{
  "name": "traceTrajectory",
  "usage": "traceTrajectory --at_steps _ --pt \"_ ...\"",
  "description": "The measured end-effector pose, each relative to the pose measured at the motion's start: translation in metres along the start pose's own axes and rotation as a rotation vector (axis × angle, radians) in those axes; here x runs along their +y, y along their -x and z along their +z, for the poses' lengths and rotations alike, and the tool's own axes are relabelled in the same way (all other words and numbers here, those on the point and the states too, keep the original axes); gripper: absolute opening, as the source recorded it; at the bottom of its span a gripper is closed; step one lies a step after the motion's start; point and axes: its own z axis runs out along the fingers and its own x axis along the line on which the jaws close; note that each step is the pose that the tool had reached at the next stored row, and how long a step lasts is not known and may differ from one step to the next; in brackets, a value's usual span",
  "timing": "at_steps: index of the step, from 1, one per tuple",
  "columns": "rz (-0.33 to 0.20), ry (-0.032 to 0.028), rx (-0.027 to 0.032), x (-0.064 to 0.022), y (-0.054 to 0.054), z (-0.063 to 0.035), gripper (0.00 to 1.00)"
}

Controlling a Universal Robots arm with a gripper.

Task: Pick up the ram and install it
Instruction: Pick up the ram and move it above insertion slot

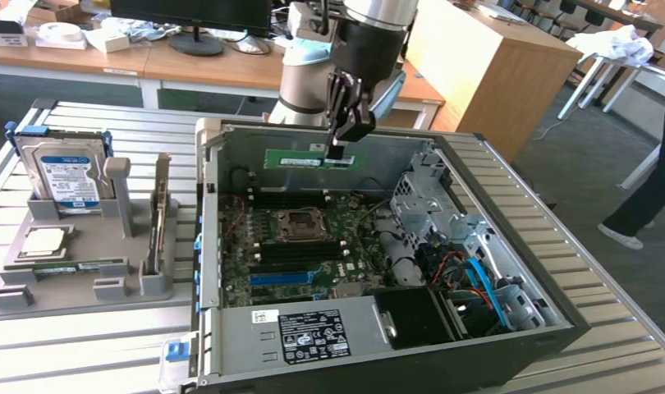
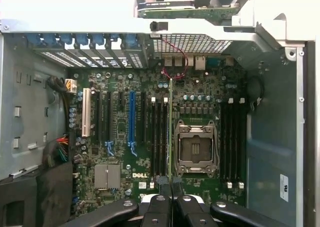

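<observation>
As the exterior view has it, one pincer (image 1: pixel 335 150) clamped on one ram (image 1: pixel 300 160), above the open case (image 1: pixel 234 152), long axis level, running from the exterior view's left to right, one hard drive (image 1: pixel 64 176) at the exterior view's left, wrist view, ram (image 2: pixel 171 132) edge-on over one motherboard (image 2: pixel 120 137)

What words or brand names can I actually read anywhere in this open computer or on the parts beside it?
"DELL": white print on the motherboard.
Too small to read: the labels on the ram, the hard drive and the power supply.
No other text is legible.
</observation>
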Motion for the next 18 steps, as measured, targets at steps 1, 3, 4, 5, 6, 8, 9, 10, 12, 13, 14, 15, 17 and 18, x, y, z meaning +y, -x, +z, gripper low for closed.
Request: traceTrajectory --at_steps 1,3,4,5,6,8,9,10,12,13,14,15,17,18 --pt "0.000 0.0000 0.0000 0.0000 0.000 0.0013 0.12" --pt "0.000 0.0000 0.0000 -0.0001 0.000 0.0039 0.12" --pt "0.000 0.0000 0.0001 -0.0002 0.000 0.0052 0.12" --pt "0.000 0.0000 0.0000 -0.0003 0.000 0.0065 0.12" --pt "0.000 0.0000 0.0000 -0.0003 0.000 0.0079 0.12" --pt "0.000 0.0000 0.0000 -0.0004 0.000 0.0106 0.12" --pt "0.000 0.0000 0.0000 -0.0005 0.000 0.0119 0.12" --pt "0.000 0.0000 -0.0001 -0.0005 0.000 0.0131 0.12" --pt "0.000 0.0000 0.0000 -0.0006 0.000 0.0153 0.12" --pt "0.000 0.0000 0.0000 -0.0007 0.000 0.0164 0.12" --pt "0.000 0.0000 0.0000 -0.0007 0.000 0.0174 0.12" --pt "0.000 0.0000 0.0000 -0.0007 0.000 0.0185 0.12" --pt "0.000 0.0000 0.0000 -0.0008 0.000 0.0207 0.12" --pt "0.000 0.0000 0.0000 -0.0009 0.000 0.0218 0.12"
